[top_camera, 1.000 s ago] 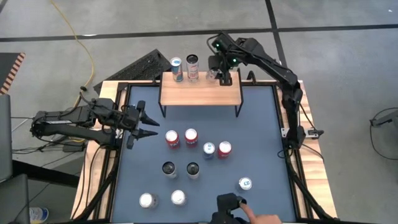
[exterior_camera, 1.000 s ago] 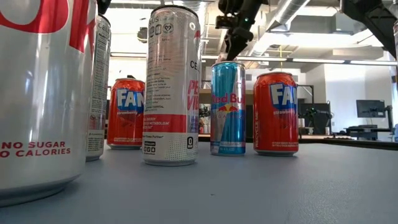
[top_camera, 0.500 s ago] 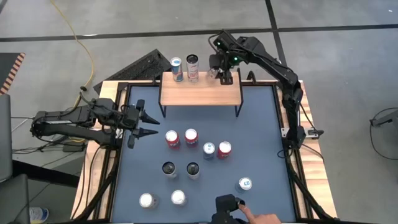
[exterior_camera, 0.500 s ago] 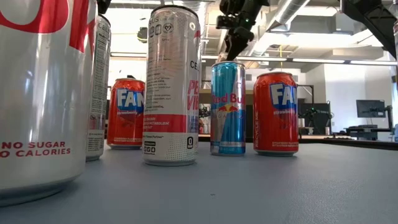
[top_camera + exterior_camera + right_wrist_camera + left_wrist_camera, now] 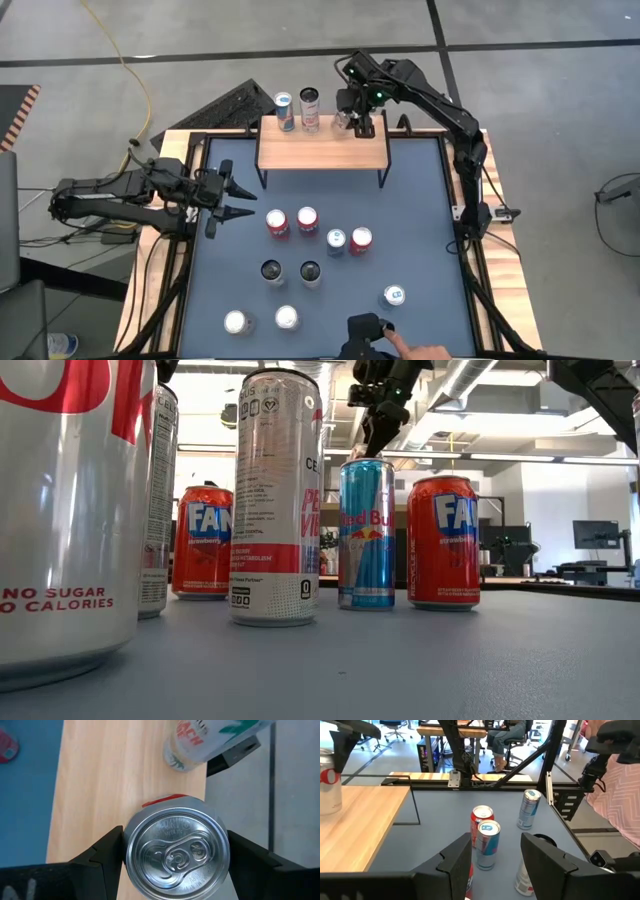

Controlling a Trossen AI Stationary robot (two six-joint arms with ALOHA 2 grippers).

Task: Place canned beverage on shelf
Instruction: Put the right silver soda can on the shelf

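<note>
Nothing moved: right gripper (image 5: 175,851) seemingly grips can (image 5: 176,851) on shelf (image 5: 120,780).

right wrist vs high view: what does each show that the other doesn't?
Right wrist only: the silver lid and pull tab of the can standing between the right hand's fingers, one on each side of it.
High only: the left hand open over the blue table, the loose cans including a red pair, and a person's hand at the near edge.
Both: the wooden shelf and another can already standing on it.
</note>
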